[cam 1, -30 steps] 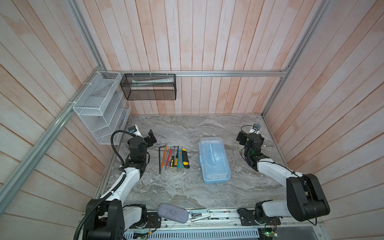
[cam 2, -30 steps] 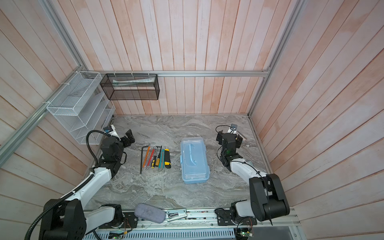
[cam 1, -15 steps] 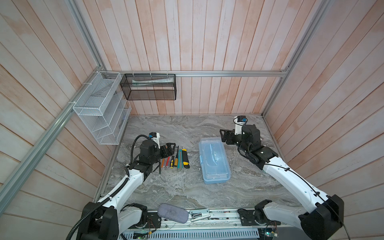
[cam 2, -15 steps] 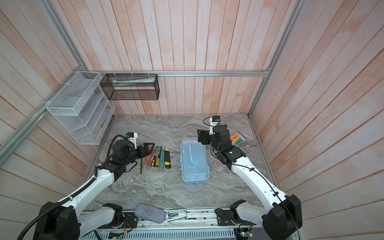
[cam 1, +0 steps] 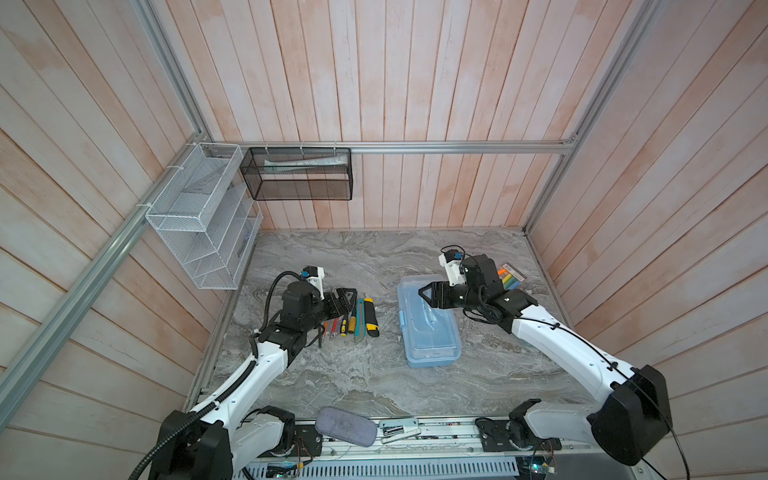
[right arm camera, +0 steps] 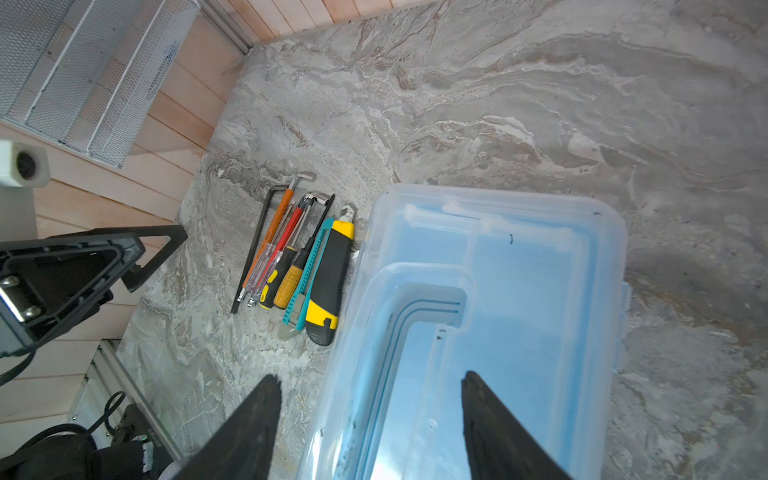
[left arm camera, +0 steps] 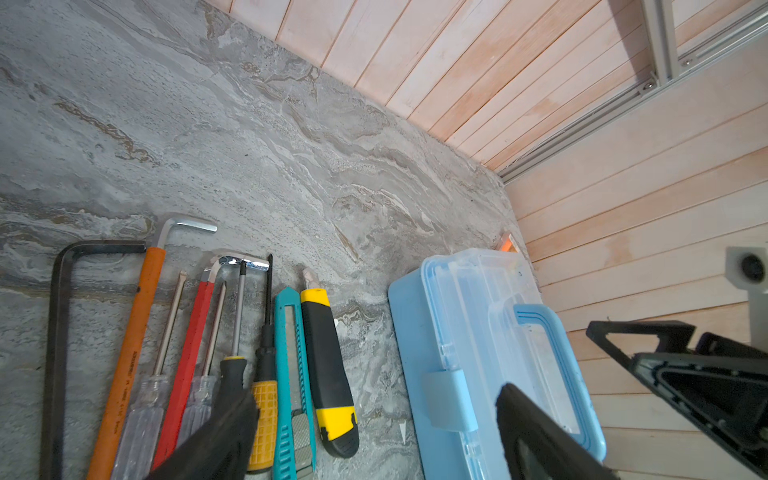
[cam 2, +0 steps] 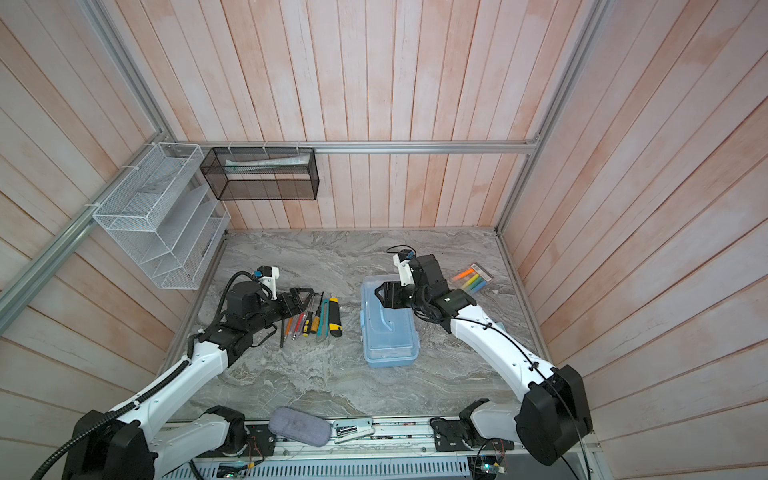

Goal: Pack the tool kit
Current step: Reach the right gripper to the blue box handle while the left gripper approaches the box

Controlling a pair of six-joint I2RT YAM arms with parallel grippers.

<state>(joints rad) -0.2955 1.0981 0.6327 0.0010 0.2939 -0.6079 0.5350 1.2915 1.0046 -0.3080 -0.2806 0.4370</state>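
**Tool kit box (cam 1: 430, 324) shut, tools (cam 1: 347, 322) packed tight beside it**

The box lies closed on the table (cam 1: 374, 253), centre-right in both top views, with the tools in a tight row just left of it. My right pincer (cam 1: 427, 294) hangs over the box's upper end, jaws apart, holding nothing. My left pincer (cam 1: 347, 297) is apart too, over the tool tips.

I fear a low right jaw shoving the box into the knife (cam 1: 371, 319), and my left one catching two tools or scattering the row.

Markers (cam 1: 510, 277) crowd the table's right edge, and its left edge runs close under my left arm. Free room lies across the lower middle and upper middle.
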